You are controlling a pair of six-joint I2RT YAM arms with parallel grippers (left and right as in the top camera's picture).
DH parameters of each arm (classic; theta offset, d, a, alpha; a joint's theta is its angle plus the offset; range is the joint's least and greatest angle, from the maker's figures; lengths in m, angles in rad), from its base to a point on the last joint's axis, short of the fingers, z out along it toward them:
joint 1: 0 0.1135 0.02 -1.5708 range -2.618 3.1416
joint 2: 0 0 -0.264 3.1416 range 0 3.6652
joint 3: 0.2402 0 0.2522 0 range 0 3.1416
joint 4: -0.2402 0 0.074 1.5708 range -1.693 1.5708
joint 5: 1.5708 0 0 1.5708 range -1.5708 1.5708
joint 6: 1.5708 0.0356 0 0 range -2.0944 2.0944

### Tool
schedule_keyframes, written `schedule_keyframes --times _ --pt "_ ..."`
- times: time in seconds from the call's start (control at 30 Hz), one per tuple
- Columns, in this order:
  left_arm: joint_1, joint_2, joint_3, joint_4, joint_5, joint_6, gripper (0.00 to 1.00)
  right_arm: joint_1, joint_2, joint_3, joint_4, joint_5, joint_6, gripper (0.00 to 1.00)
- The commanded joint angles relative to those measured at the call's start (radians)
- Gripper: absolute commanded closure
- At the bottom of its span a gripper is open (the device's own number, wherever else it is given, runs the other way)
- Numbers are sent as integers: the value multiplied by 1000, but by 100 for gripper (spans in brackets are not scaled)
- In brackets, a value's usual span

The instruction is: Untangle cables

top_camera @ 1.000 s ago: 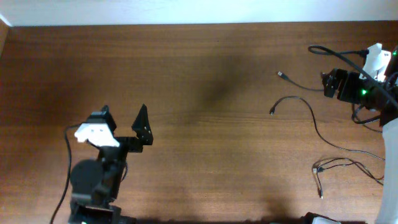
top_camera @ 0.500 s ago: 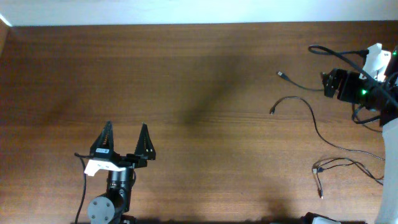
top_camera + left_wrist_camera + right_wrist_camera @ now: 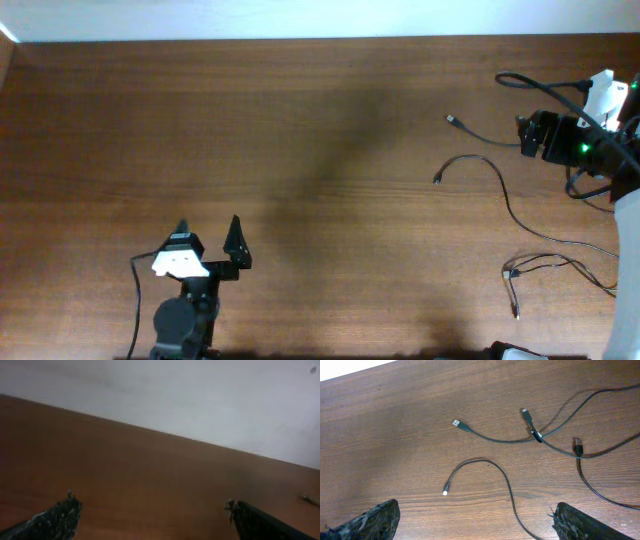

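Fingers [image 3: 375, 522] wide apart, empty: left gripper [image 3: 208, 222] sinking at 7 o'clock, right gripper [image 3: 473, 506] over cables [image 3: 536, 436] at 3 o'clock, probably choosing a strand.

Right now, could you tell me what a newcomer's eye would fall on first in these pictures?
The thin black cables stand out, lying loosely crossed on the wooden table, all towards its right side. The right gripper hovers open high above them. The left gripper, also open, is far off at the lower left of the overhead view, over bare wood.
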Motion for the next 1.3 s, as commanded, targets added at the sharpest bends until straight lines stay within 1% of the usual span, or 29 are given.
schedule_keyframes --times 0.0,0.2,0.27,0.33,0.37,0.5,0.57,0.67,0.77,1.27 --pt "-1 -7 -1 -6 -18 35 1 6 1 -3 2 5 0 1" --pt "-1 -7 -1 -7 -18 36 1 6 1 -3 2 5 0 1" --pt "-1 -7 -1 -9 -13 68 1 6 1 -3 2 5 0 1" --pt "-2 -7 -1 -14 19 144 1 6 1 -3 2 5 0 1" --pt "-2 -7 -1 -14 24 162 1 6 1 -3 2 5 0 1" --pt "-2 -7 -1 -14 23 162 1 6 1 -3 2 5 0 1" --pt "-2 -7 -1 -14 23 180 1 6 1 -3 2 5 0 1" --pt "-2 -7 -1 -16 27 251 1 6 1 -3 2 5 0 1" --pt "-1 -7 -1 -16 27 354 1 6 1 -3 2 5 0 1" --pt "-2 -7 -1 -17 34 356 1 6 1 -3 2 5 0 1"
